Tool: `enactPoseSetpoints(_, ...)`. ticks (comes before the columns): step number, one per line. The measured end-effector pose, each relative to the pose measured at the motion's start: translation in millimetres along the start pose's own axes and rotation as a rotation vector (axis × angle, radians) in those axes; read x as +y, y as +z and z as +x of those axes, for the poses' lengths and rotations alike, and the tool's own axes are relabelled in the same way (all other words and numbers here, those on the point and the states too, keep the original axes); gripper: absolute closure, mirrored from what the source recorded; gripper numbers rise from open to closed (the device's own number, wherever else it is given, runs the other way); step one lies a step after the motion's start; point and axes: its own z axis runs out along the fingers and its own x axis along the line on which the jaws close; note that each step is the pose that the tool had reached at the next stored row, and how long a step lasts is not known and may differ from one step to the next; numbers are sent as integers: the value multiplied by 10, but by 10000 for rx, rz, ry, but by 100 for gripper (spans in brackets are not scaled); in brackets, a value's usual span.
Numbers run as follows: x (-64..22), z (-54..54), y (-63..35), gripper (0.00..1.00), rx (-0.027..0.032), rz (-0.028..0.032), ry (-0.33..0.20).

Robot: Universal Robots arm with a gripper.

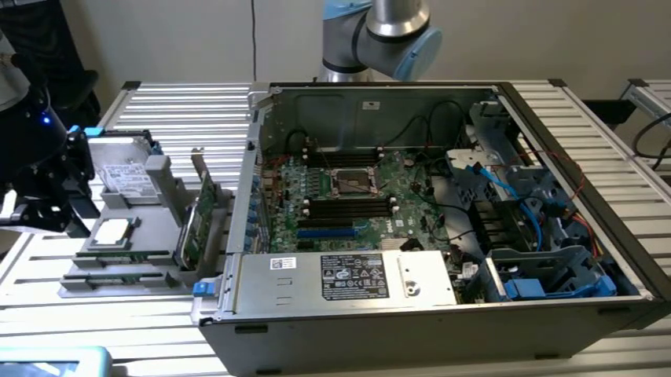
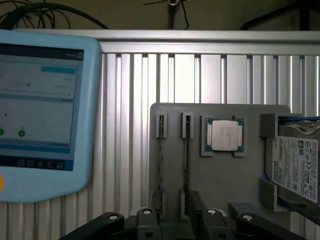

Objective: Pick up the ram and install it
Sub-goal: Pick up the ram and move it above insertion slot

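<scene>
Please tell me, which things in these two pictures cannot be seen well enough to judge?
- Wrist view: the ram stands edge-on in the gray holder; its chips are hidden.
- Wrist view: the hard drive is cut off by the picture edge.
- Wrist view: the tablet screen text cannot be read.
- Exterior view: the memory slots are too small to show their latches' state.

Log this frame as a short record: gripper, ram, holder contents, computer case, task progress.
gripper: open, holding nothing, at the edge of the grey holder
ram: stands edge-on in a holder slot, with a second stick in the slot beside it
also on holder: processor, hard drive
beside holder: tablet
computer case: open, motherboard exposed, with black memory slots
progress: ram not yet picked up
</scene>
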Motion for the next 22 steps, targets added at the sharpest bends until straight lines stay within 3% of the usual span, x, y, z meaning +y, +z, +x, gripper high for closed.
enactPoseSetpoints(9,-19,3,162,64,9,5,-278)
enactPoseSetpoints(13,-21,4,216,64,10,67,-363)
enactPoseSetpoints(22,-30,45,380,64,12,67,-407)
